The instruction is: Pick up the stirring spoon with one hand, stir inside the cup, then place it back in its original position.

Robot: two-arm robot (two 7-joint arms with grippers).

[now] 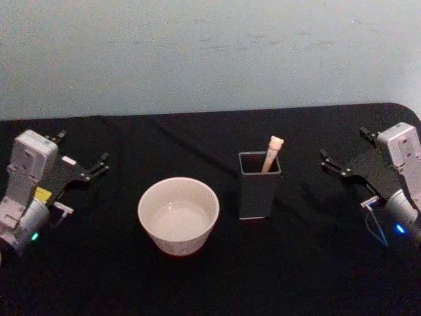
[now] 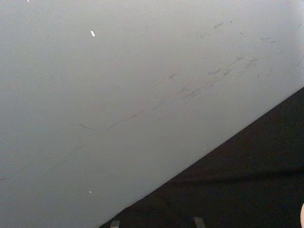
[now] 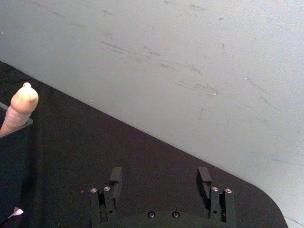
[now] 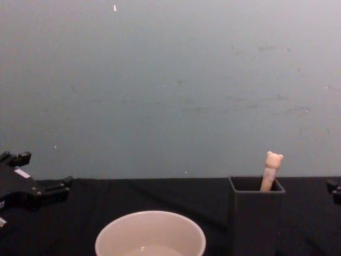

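The stirring spoon (image 1: 272,153) stands in the dark grey square holder (image 1: 258,187), with its peach handle and bear head above the rim. Its bowl is hidden inside. The cream-white cup (image 1: 178,215) sits left of the holder, a small gap between them. My left gripper (image 1: 82,148) is open at the table's left side, well away from the cup. My right gripper (image 1: 343,143) is open at the right, apart from the holder, nothing between its fingers (image 3: 115,176). The chest view shows the spoon (image 4: 270,170) upright in the holder (image 4: 256,213) beside the cup (image 4: 150,234).
A black cloth covers the table (image 1: 309,263), whose rounded far right corner (image 1: 404,108) meets a pale grey wall (image 1: 210,52). Open cloth lies in front of the cup and holder and between each gripper and them.
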